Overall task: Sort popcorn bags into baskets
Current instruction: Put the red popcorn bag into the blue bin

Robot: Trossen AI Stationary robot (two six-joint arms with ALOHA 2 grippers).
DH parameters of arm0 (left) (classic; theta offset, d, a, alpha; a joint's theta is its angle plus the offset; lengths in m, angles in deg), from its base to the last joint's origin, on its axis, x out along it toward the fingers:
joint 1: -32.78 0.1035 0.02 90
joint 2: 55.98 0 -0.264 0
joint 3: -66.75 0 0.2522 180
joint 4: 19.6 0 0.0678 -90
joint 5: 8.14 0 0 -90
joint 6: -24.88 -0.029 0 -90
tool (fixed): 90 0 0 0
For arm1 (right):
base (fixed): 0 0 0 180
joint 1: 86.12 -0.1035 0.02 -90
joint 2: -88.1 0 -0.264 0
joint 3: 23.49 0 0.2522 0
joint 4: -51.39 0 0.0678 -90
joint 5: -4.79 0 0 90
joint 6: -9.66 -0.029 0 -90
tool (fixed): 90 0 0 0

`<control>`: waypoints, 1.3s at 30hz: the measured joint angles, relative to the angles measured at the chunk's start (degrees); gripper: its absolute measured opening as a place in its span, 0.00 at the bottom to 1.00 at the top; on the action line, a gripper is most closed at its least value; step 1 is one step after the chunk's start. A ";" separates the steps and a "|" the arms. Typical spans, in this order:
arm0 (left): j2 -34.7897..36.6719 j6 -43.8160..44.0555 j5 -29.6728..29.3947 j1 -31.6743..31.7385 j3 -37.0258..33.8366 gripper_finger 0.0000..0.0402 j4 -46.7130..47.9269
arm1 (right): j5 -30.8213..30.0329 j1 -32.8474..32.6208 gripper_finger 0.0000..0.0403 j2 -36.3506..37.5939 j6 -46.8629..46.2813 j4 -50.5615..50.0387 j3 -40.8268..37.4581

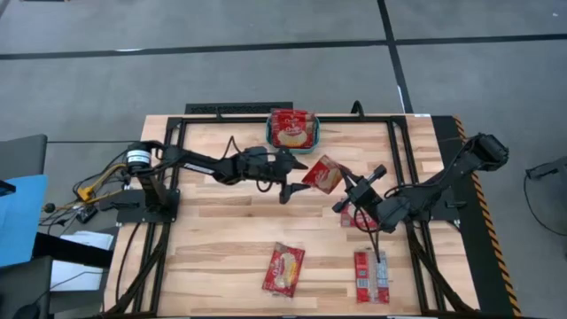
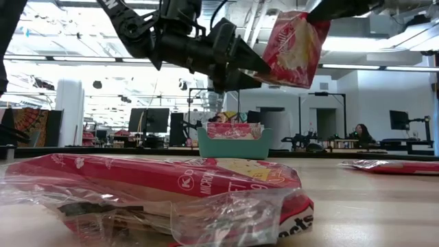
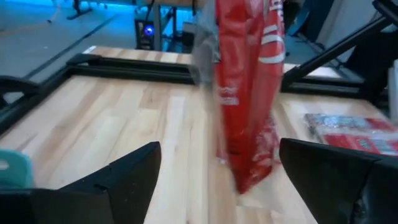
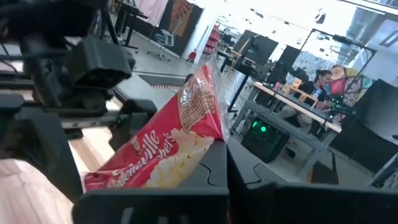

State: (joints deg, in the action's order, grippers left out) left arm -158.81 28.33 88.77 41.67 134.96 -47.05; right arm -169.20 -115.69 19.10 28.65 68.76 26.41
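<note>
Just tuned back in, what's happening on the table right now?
The right hand holds a popcorn bag in the air at mid-table, shut on its edge. The left hand faces it with fingers open on either side of the bag, not gripping. The teal basket at the far edge already has a bag in it; three more bags lie on the table.

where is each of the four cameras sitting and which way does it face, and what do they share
High view: above the table, looking straight down; both arms, the left gripper and right gripper, show.
Low view: at tabletop height, level across to the teal basket; the arms enter from above.
Left wrist view: on the left arm, looking past its open jaws at the held popcorn bag.
Right wrist view: on the right arm, its shut jaws pinching that bag, room beyond.
Shared: all four see the raised bag held by the right gripper.
</note>
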 joint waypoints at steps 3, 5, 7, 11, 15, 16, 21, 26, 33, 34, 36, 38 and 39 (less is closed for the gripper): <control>-0.35 0.25 2.28 0.57 0.47 0.68 -0.27 | 0.23 -0.02 0.01 0.09 0.58 1.29 0.00; -0.35 0.09 4.03 0.81 0.95 0.56 -0.14 | 1.41 0.04 0.01 0.08 0.58 1.26 0.00; -0.35 -0.99 6.15 0.89 1.49 0.40 -0.22 | 3.06 0.47 0.01 0.04 0.45 1.76 0.00; -0.35 -2.92 10.09 1.32 2.30 0.07 -0.14 | 4.60 1.39 0.01 -0.47 -0.34 1.71 0.00; 0.78 -6.14 11.94 2.36 3.58 0.03 6.06 | 4.79 1.48 0.05 -0.47 -0.02 1.23 -0.05; 1.50 -7.65 11.77 2.63 3.99 0.02 9.15 | 4.81 1.39 0.07 -0.39 -0.03 1.15 -0.07; 4.26 -15.80 7.80 3.49 6.08 0.01 27.06 | 4.16 1.40 0.18 0.19 -1.78 -0.60 -0.03; 6.73 -22.75 1.55 3.49 11.74 0.01 41.29 | 5.16 1.43 0.29 0.14 -9.10 -6.84 -0.02; 6.45 -29.45 -5.04 3.67 18.88 0.01 55.80 | 9.78 3.77 0.42 0.12 -21.25 -18.83 -0.02; 6.49 -30.49 -6.21 3.94 19.84 0.01 58.24 | 10.40 4.18 0.43 0.12 -22.93 -20.39 -0.02; 6.45 -32.50 -8.38 4.84 21.71 0.01 62.74 | 10.58 4.89 0.45 0.10 -25.83 -22.89 -0.02; 6.45 -35.00 -9.22 6.22 23.19 0.01 64.09 | 10.66 5.46 0.46 0.10 -28.07 -24.98 -0.02; 6.45 -36.77 -9.32 7.11 23.71 0.01 64.64 | 11.12 5.82 0.46 0.10 -28.81 -25.76 -0.02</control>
State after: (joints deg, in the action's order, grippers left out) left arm -152.36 -8.45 79.45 48.78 158.68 17.59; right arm -158.08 -109.87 19.20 -0.17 43.00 26.39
